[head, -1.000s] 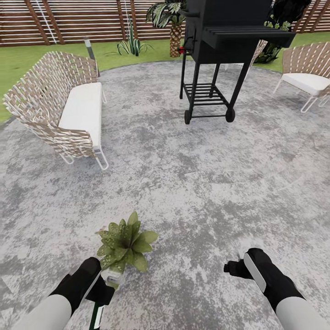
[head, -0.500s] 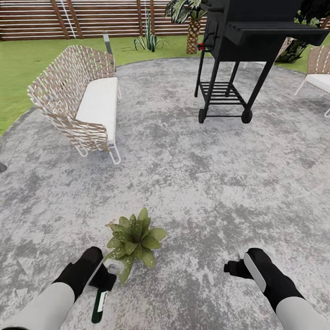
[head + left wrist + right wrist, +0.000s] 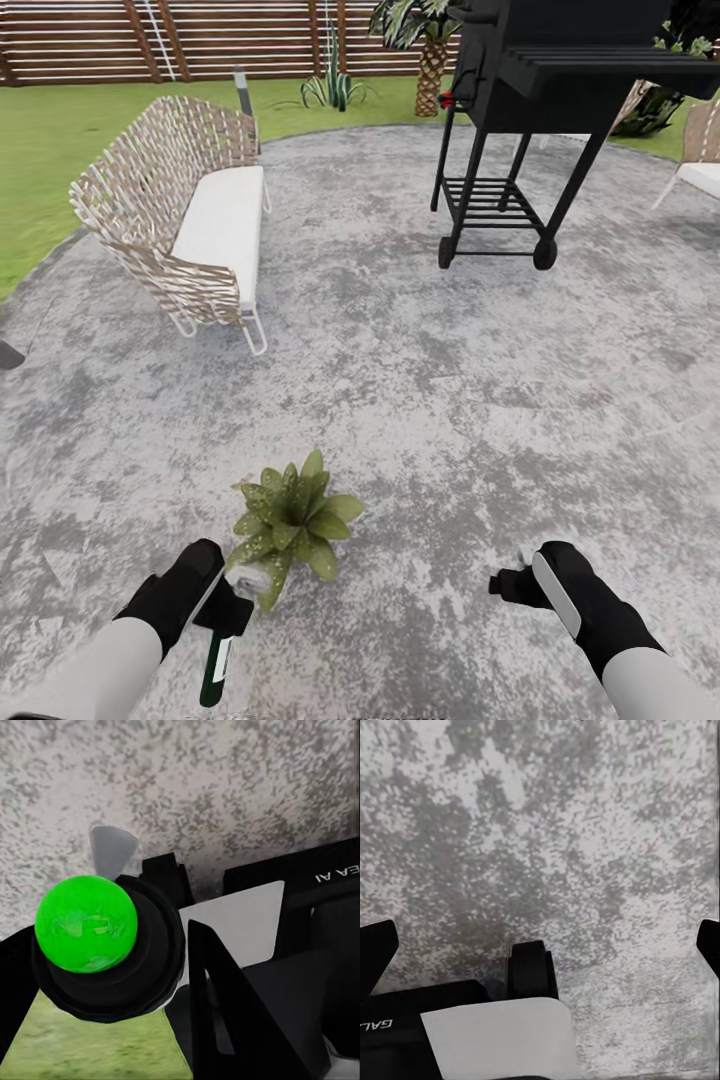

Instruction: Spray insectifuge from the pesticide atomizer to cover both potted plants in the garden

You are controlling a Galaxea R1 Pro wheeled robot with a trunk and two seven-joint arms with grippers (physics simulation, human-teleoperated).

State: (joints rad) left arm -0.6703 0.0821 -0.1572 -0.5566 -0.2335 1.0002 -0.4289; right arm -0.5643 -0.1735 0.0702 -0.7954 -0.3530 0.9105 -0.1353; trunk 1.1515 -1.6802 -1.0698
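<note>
While the left gripper (image 3: 232, 612) holds the pesticide atomizer (image 3: 214, 662) low at the near edge of the patio (image 3: 420, 380), the bottle hangs with its dark green body pointing down and toward the robot, its fingers clamped on the upper part near the trigger top. One potted plant (image 3: 290, 518) sits on the stone just beyond that gripper, its speckled leaves almost touching the bottle's head.

Judging from this, the main risk is aim: the nozzle's direction is hard to read in the head view, and a spray fired off to one side would wet the stone instead of the leaves. Being so close, the arm could also brush the rosette or tip its pot if it swings forward.

Only this one plant is nearby, so coverage of the second plant remains open, and a turn toward it with the bottle held low could drag it against the ground.

The right gripper (image 3: 512, 585) hovers empty over bare patio, its fingers apart in the right wrist view.
</note>
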